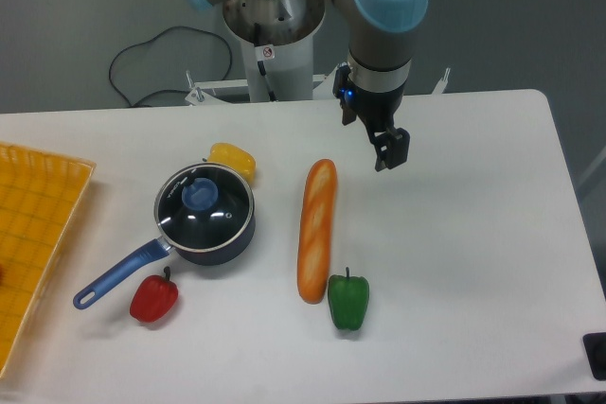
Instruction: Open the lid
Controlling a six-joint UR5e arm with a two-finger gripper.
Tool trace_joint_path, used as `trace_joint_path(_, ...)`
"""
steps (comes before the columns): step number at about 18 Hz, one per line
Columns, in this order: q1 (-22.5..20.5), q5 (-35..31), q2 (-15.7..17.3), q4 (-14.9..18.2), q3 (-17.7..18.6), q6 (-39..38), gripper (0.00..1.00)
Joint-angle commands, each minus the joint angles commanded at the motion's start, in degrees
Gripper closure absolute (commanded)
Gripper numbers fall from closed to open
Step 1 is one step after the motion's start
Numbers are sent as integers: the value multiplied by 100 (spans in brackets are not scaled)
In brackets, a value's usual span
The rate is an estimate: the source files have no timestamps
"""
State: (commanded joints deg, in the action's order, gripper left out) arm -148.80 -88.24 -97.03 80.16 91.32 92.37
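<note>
Gripper point(391, 149) hangs above the white table point(473, 262), right of a baguette point(316, 231), holding nothing; its jaw gap cannot be made out. Glass lid point(204, 202) with blue knob sits closed on the dark saucepan point(213, 245), well left of the arm.

A white desk point(454, 262) carries a dark saucepan point(204, 224) with a blue handle left of centre, a yellow pepper point(232, 159) touching its far side, a red pepper point(153, 299) near the handle, a baguette point(316, 230) at the centre, a green pepper point(348, 301) by its near end, and a yellow tray point(33, 243) at the left edge.
</note>
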Motion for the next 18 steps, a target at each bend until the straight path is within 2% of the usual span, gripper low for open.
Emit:
trace_joint_path(9,9,9,27,-9,79,17,0)
trace_joint_path(13,0,53,9,-17,254,-9,0)
trace_joint_path(18,-9,53,0,-9,229,-474,0)
